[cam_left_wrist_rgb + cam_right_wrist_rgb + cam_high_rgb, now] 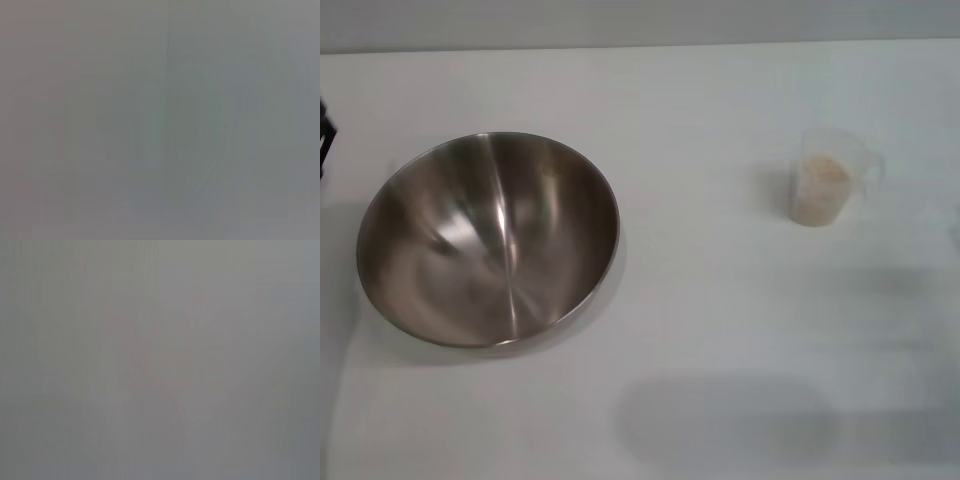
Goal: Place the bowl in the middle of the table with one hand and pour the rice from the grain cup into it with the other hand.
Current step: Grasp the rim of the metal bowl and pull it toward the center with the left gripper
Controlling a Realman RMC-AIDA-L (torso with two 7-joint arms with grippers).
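The bowl [488, 240], a wide steel one, rests on the white table [720, 320] at the left, with nothing inside it. The grain cup [827, 188], clear plastic with its handle turned to the right, stands upright at the right. It holds cream rice [820, 190] up to about two thirds. A black piece of my left gripper [325, 140] pokes in at the left edge, just beyond the bowl's far-left rim and apart from it. My right gripper is out of view. Both wrist views show only plain grey.
The table's far edge [640, 48] runs across the top of the head view, with a grey wall behind it. Soft shadows lie on the tabletop near the front middle [730, 420] and at the right.
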